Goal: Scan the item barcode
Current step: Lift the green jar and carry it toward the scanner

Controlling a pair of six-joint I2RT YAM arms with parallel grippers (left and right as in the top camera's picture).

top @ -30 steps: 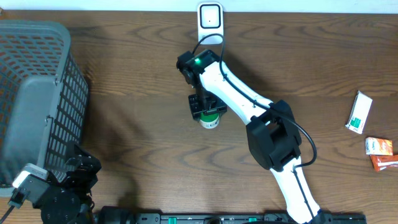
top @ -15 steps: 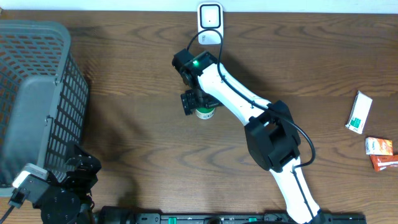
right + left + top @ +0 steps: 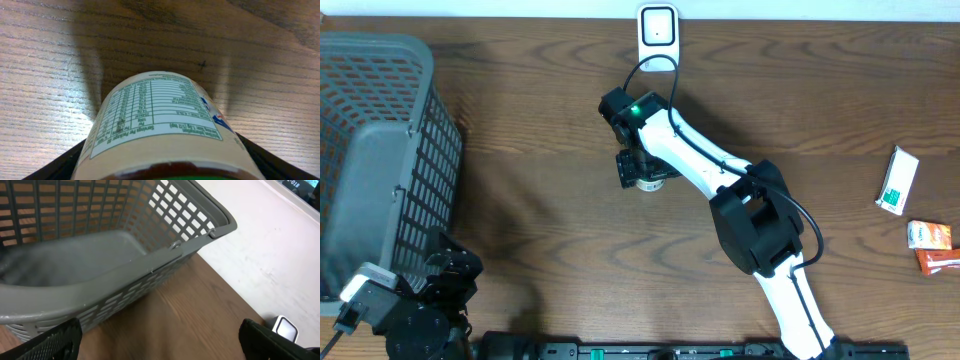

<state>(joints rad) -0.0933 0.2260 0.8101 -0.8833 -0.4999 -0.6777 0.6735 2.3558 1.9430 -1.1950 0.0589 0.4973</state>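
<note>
A: What has changed?
B: The jar (image 3: 160, 120) has slid a little nearer the scanner (image 3: 658, 28) and is now mostly hidden under the right wrist. It sits between the right fingers (image 3: 55, 162), but nobody can tell if they pinch it.
A: Scanned?
B: Likely not; the two are still apart. The left fingers (image 3: 50, 342) spread wide, empty.

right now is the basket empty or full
Empty as far as shows: the basket has a bare grey floor in the left wrist view, nothing inside from overhead.
</note>
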